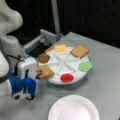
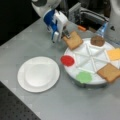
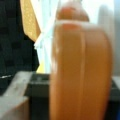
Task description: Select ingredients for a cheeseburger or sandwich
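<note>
I see one tan square bread slice (image 1: 45, 71) (image 2: 72, 40) (image 3: 81, 72) at the edge of its tray compartment, at a front view's left, and it fills my wrist view as a thick orange-tan slab seen edge-on. The round dark-brown patty (image 1: 43, 58) (image 2: 97, 40) lies flat in the next compartment, and the yellow square cheese slice (image 1: 60, 48) (image 2: 114, 54) lies flat in the one beyond it. The second tan bread slice (image 1: 79, 51) (image 2: 109, 72) rests flat with a corner past the rim, on the side opposite the first.
</note>
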Robot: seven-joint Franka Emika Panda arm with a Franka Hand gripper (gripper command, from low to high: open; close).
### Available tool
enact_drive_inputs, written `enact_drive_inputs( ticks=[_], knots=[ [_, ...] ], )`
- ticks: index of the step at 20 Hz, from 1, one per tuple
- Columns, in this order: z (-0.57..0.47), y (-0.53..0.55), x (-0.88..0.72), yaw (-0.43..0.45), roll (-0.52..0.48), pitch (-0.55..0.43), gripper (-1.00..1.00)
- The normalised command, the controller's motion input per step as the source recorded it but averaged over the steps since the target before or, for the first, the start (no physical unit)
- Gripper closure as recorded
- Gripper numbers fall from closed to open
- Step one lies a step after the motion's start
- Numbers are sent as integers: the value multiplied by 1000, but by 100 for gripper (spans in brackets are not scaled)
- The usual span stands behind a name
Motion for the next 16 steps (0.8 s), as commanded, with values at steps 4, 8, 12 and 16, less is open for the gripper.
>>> enact_drive_inputs(
  ticks=[4, 8, 12, 16],
  knots=[
    [308, -162, 200, 106, -113, 137, 100],
    [352, -218, 302, 134, -256, 156, 100],
    [372, -245, 376, 160, -370, 169, 100],
    [372, -267, 419, 165, -418, 219, 100]
  ],
)
